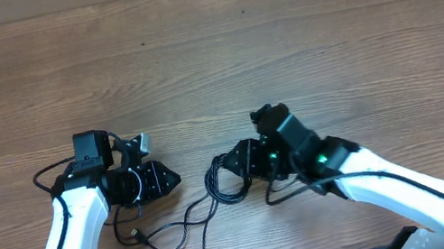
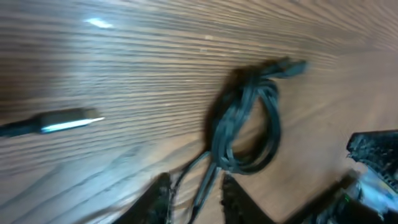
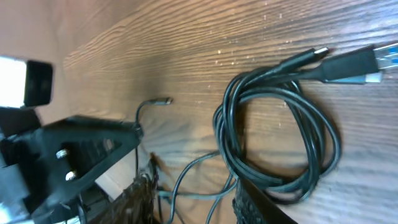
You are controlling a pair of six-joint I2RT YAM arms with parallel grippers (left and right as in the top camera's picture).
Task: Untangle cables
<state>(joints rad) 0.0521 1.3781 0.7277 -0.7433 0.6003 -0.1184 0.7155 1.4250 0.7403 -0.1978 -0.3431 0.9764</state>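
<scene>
Just left of the coiled cables point(image 1: 225, 182), left gripper point(image 1: 172, 179) stood parted astride their tails; right gripper point(image 1: 231, 163), just right, hung released.

On the brown wood-grain tabletop point(image 1: 297, 29), a small coil of thin black cables point(image 1: 225, 183) lies between the grippers. The black two-finger left gripper point(image 1: 175, 180) is to its left and the black two-finger right gripper point(image 1: 229, 162) just beside it on its right. Loose black cord strands point(image 1: 182, 234) trail from the coil leftward, toward the arms' bases. They end at a small plug point(image 1: 136, 235) beside the left arm.
</scene>
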